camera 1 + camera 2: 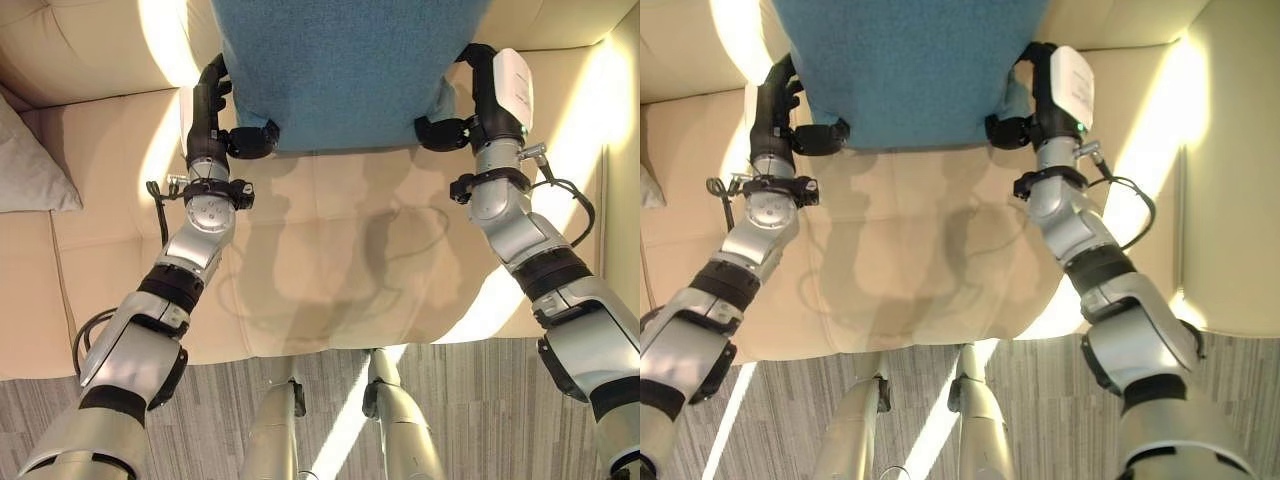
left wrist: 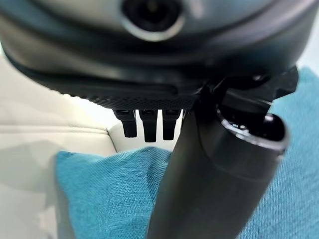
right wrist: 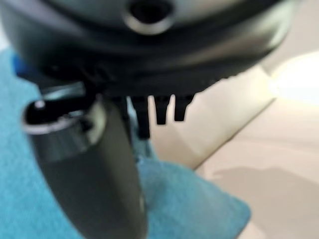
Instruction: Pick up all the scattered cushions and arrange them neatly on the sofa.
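A large teal cushion [image 1: 345,70] stands on the beige sofa seat [image 1: 330,270]. My left hand [image 1: 208,112] is letting go of the left corner, its thumb at the front face and its fingers behind the cloth. My right hand [image 1: 492,92] is letting go of the right corner the same way. The left wrist view has the left thumb [image 2: 209,184] lying on the teal cushion [image 2: 104,194]. In the right wrist view the right thumb [image 3: 94,169] lies on the teal cushion [image 3: 189,204]. The cushion's top is cut off from sight.
A grey cushion [image 1: 30,160] leans at the sofa's left end. The sofa backrest [image 1: 90,45] runs along the far side and an armrest [image 1: 1240,180] stands at the right. Grey striped carpet [image 1: 480,410] lies in front of the seat edge.
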